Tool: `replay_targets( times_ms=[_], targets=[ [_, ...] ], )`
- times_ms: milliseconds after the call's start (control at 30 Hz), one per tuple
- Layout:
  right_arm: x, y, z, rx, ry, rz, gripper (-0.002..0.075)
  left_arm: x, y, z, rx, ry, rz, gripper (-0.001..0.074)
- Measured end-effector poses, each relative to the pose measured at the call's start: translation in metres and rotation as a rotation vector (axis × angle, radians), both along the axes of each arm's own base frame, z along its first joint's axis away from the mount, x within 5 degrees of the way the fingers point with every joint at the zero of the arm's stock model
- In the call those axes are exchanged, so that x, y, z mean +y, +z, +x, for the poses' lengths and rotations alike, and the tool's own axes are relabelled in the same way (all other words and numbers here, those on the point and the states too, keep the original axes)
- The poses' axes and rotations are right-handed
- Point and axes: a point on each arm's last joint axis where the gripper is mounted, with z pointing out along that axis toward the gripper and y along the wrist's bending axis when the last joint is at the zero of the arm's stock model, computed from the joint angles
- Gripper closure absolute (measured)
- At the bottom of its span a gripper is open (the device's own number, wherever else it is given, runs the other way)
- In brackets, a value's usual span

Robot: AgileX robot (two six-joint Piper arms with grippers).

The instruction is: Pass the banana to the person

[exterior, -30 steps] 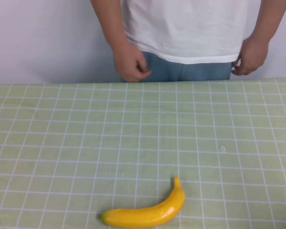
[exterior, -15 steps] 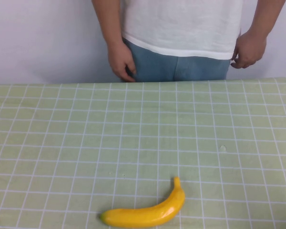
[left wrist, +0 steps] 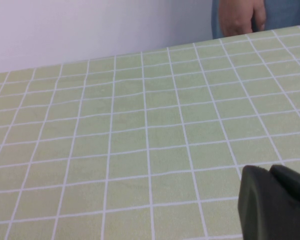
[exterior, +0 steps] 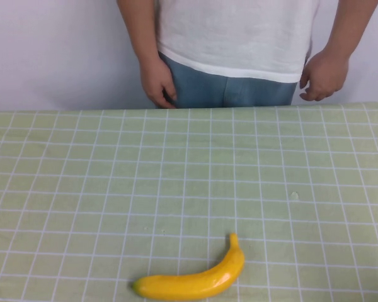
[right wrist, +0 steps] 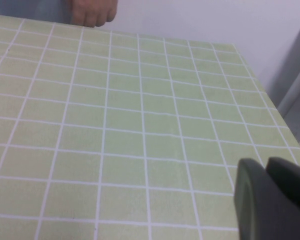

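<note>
The banana (exterior: pixel 195 278) is bright yellow and glossy. It lies on the green checked tablecloth (exterior: pixel 189 176) near the front edge, stem tip pointing away from me. The person (exterior: pixel 236 44), in a white t-shirt and blue jeans, stands behind the far edge with both hands hanging at the hips. One hand shows in the left wrist view (left wrist: pixel 237 17) and one in the right wrist view (right wrist: pixel 92 12). My left gripper (left wrist: pixel 269 171) and right gripper (right wrist: pixel 266 165) are shut and empty above the cloth. Neither shows in the high view, and the banana shows in neither wrist view.
The tablecloth (left wrist: pixel 140 130) reaches a plain white wall (exterior: pixel 57 50) behind the table. In the right wrist view the table's side edge (right wrist: pixel 277 112) runs close by, with a grey upright surface beyond it.
The person has shifted a little and moved one hand from in front of the jeans to the side. The banana has not moved.
</note>
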Motion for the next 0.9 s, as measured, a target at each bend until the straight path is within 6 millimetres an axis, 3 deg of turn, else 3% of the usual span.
replay_targets(
  times_ms=[700,900],
  targets=[
    [0.0,0.0,0.0,0.0,0.0,-0.002,0.0733,0.0,0.0,0.0,0.001,0.001,0.004,0.0739],
    [0.0,0.0,0.0,0.0,0.0,-0.002,0.0733,-0.003,0.011,0.002,-0.129,-0.022,-0.043,0.0739]
  ],
)
